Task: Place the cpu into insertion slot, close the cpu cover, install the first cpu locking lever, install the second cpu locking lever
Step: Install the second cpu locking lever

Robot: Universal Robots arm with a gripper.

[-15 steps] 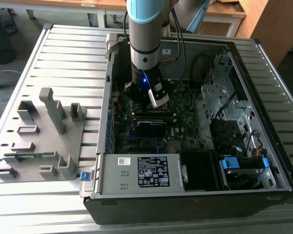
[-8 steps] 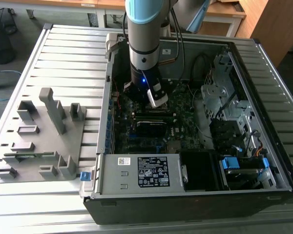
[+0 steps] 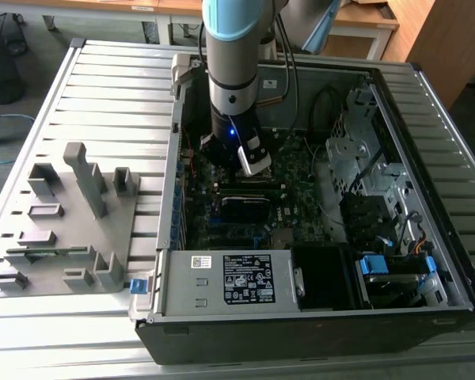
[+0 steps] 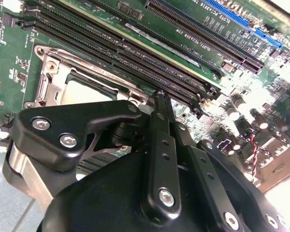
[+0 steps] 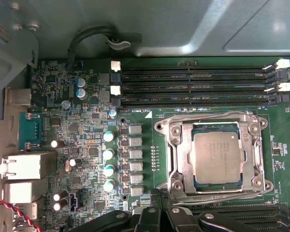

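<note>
In the first wrist view the cpu (image 5: pixel 217 158), a square silver-grey chip, lies flat in the insertion slot (image 5: pixel 217 126). The cpu cover (image 5: pixel 181 154), a metal frame, lies down around it. A thin wire lever (image 5: pixel 208 115) runs along the side of the socket nearest the memory slots. My gripper (image 5: pixel 157 197) hovers just beside the socket's opposite side, black fingers together with nothing between them. The second wrist view has the shut gripper (image 4: pixel 160 96) over the socket's edge, with the cpu (image 4: pixel 87 89) and cover (image 4: pixel 53 72) beyond it. In the exterior view the gripper (image 3: pixel 253 162) hangs inside the open computer case.
Long black memory slots (image 5: pixel 193 87) flank the socket. Capacitors (image 5: pixel 108 159) and rear ports (image 5: pixel 24 166) stand off to one side. A power supply (image 3: pixel 222 281) and drive bays (image 3: pixel 380 214) fill the case's near side. A grey fixture plate (image 3: pixel 63 229) lies at the exterior view's left.
</note>
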